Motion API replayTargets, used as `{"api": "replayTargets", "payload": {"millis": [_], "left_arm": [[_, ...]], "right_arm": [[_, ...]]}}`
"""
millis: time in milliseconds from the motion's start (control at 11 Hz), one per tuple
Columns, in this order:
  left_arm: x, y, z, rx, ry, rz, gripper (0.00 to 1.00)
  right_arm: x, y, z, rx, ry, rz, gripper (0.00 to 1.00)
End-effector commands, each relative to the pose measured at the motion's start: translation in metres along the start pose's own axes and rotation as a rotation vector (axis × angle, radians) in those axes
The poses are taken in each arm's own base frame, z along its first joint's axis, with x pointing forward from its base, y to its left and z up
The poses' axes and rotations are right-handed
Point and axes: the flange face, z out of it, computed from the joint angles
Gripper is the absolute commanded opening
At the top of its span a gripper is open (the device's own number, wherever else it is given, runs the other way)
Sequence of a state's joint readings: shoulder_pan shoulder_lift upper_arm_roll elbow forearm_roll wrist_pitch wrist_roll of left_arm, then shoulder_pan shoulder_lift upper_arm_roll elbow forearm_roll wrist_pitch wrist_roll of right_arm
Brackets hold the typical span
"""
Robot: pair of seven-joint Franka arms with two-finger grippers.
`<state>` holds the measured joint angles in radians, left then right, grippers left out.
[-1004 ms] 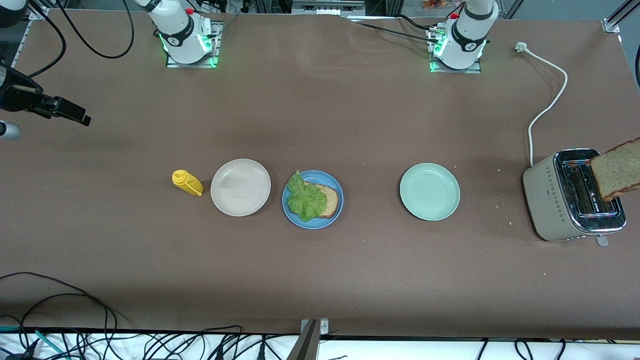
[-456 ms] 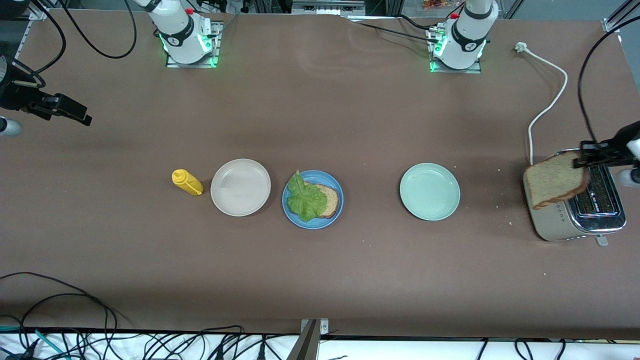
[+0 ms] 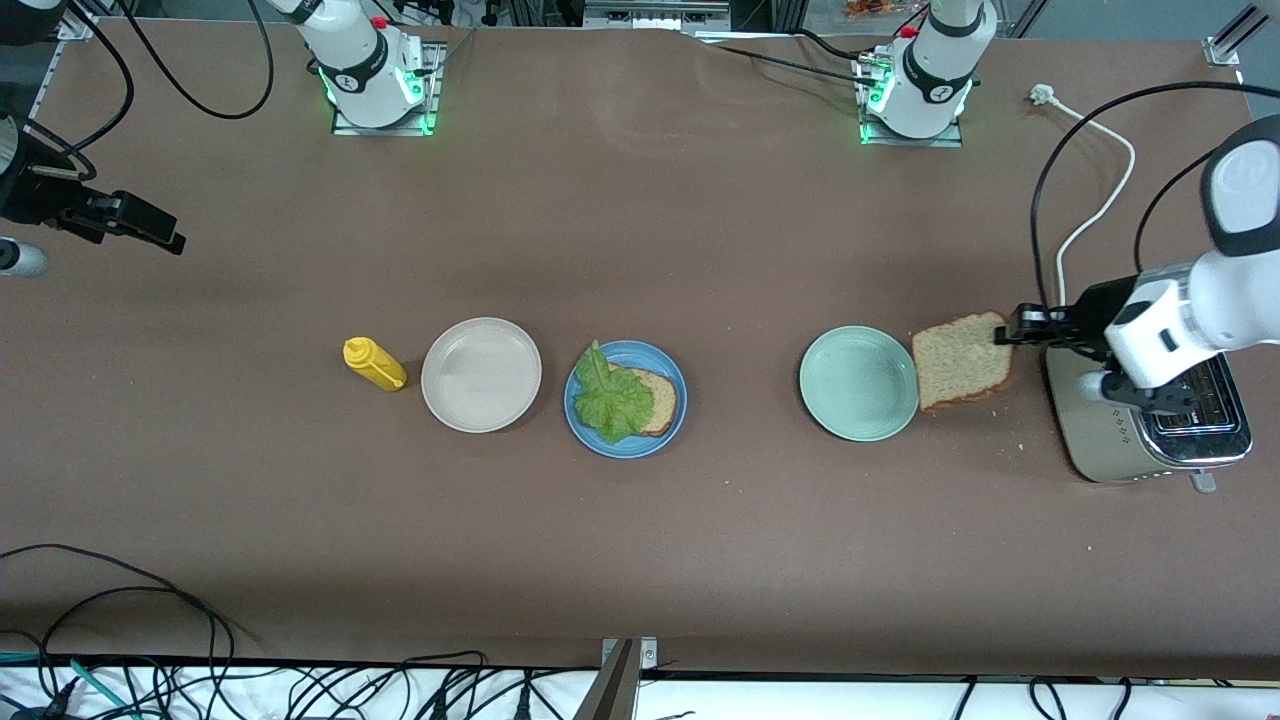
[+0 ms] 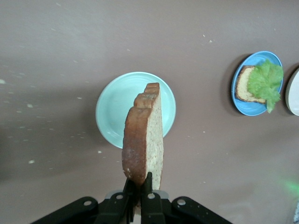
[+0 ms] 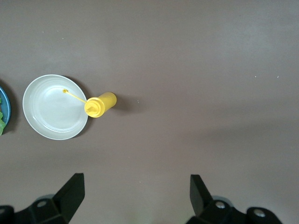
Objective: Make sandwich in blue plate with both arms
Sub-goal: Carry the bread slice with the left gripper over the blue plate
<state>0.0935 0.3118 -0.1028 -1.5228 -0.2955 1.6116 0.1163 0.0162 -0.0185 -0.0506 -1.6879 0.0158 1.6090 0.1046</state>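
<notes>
- Arm bases (image 3: 372,72) and (image 3: 922,85): white rounded shells, each with a black ring band, a small round black mark and a red button on top.
- Base plates: grey metal, lit green along the edges beside each base.
- Cables: black, looping from each base out to its wrist.
- Left arm (image 3: 1215,290): white shell with a dark grey joint cap.
- Left gripper (image 4: 138,189): black, with two thin fingers and visible screw holes.
- Right gripper (image 5: 133,189): black, with wedge-shaped fingers.
</notes>
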Motion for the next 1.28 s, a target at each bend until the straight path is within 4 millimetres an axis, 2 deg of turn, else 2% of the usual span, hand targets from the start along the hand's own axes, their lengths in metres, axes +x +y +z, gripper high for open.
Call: {"api": "replayTargets", "payload": {"millis": [0,183,365,548,821,1186], "left_arm": [[0.014,0.045,0.035,-0.134,-0.041,-0.032,0.0],[0.025,0.078,0.063,-0.217,-0.055,-0.019,0.0],[0.034,0.114,0.097,-0.267,-0.076,-0.007,0.0],[0.039,0.154,0.132,-0.346,-0.113,-0.066,0.0],[0.045,0.209,0.18,-0.338,-0.09,-0.074,0.0],[0.051,0.271,0.262,-0.454,-0.033,-0.168,0.0]], "right_arm": [[0.002,0.001,-0.006,-0.018,0.001,-0.002,1.0],[0.002,0.0,-0.01,-0.017,0.01,0.0,1.0],[0.003,0.005,-0.026,-0.016,0.042,0.001,1.0],[0.005,0.005,-0.025,-0.031,0.042,-0.003,1.0],[0.005,0.005,-0.026,-0.031,0.041,-0.006,1.0],[0.004,0.005,-0.026,-0.026,0.039,-0.006,1.0]]}}
